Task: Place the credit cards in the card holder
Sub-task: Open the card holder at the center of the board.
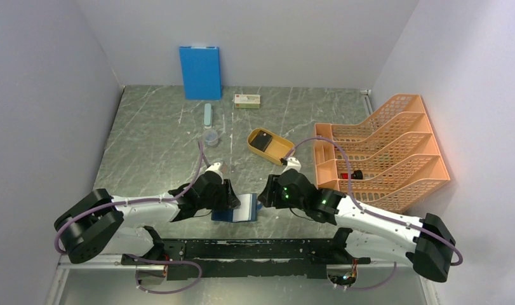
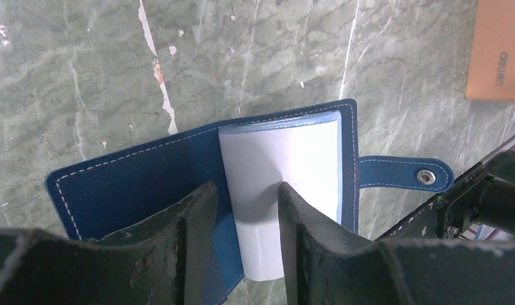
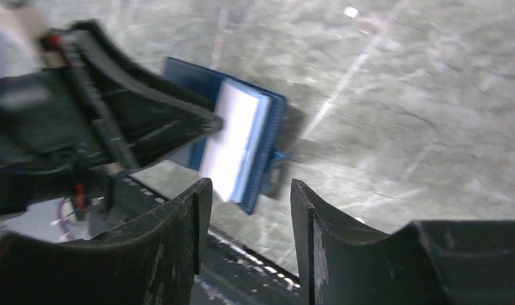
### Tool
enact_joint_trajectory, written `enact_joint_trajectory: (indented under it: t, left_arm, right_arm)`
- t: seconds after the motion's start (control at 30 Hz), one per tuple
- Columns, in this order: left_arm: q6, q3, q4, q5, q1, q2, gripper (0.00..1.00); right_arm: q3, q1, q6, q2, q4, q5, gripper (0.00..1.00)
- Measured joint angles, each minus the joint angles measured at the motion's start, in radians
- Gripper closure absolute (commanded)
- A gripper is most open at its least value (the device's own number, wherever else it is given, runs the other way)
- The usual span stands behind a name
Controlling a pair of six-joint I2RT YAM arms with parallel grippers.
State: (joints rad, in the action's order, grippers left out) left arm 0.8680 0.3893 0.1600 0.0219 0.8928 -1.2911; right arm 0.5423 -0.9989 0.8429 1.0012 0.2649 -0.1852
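Low in the centre, the open card holder (image 1: 242, 208) lies on the desk (image 1: 153, 146), the left hand (image 2: 245, 189) spread upon its white pages, the right hand (image 3: 249, 185) spread empty alongside.

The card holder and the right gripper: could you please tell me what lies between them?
Nothing but bare table top; the right wrist view shows the open right gripper just short of the card holder.
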Motion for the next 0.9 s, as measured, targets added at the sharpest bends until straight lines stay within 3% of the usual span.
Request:
enact_joint_trajectory:
  t: [0.17, 0.43, 0.9]
  left_arm:
    - [0.000, -0.008, 0.012, 0.000, 0.000, 0.003, 0.54]
    - [0.001, -0.008, 0.012, 0.004, 0.000, 0.004, 0.54]
    - [0.008, -0.032, 0.004, 0.034, 0.001, 0.039, 0.56]
  right_arm:
    - [0.061, -0.017, -0.025, 0.005, -0.049, 0.102, 0.53]
    - [0.080, -0.067, 0.008, 0.211, -0.178, 0.171, 0.65]
    - [0.002, -0.058, 0.104, 0.372, -0.276, 0.104, 0.53]
